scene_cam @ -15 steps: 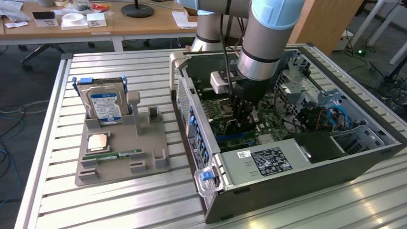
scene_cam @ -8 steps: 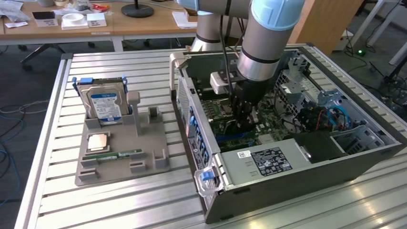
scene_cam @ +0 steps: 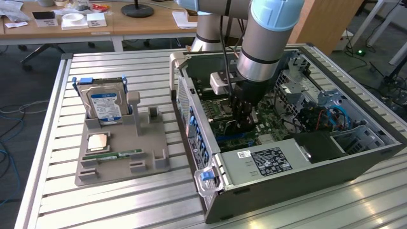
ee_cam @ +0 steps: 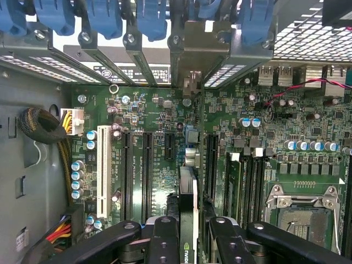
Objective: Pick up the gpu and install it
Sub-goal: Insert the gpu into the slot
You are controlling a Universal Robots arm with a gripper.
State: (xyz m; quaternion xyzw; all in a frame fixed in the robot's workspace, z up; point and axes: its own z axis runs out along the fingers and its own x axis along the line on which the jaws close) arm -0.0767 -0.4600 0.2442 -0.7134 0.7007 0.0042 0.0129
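In the wrist view the gpu (ee_cam: 188, 190) is seen edge-on, a thin green board with a black block. It stands over the motherboard (ee_cam: 154, 110), between the long black expansion slots (ee_cam: 147, 165). Its silvery end bracket (ee_cam: 190, 60) reaches the case's rear slot openings under the blue clips. My gripper (ee_cam: 193, 234) is shut on the card, one black finger (ee_cam: 164, 239) on each side. I cannot tell whether the card's edge sits in a slot. In the exterior view my gripper (scene_cam: 243, 117) reaches straight down into the open computer case (scene_cam: 299, 167).
The case has a power supply (scene_cam: 267, 160), blue cables and drive cages around the board. On the exterior view's left, a grey holder tray (scene_cam: 121, 164) carries a hard drive (scene_cam: 105, 105), a memory stick (scene_cam: 111, 155) and a processor chip (scene_cam: 96, 141). A desk stands behind.
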